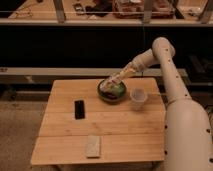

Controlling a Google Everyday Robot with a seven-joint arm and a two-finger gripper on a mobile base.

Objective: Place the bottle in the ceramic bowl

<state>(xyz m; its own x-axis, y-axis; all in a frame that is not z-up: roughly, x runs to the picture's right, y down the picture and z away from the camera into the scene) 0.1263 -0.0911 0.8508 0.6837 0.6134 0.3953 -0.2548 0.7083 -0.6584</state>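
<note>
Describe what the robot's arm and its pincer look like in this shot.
The arm is smooth and off-white, built of rounded tubular segments with a bulbous joint at its top, rising from a broad white body. It narrows toward a paler wrist ending in the pincer, which sits over the dark green ceramic bowl and is hard to make out in detail. No cables are visible, but there are small dark dots along the segments.
</note>
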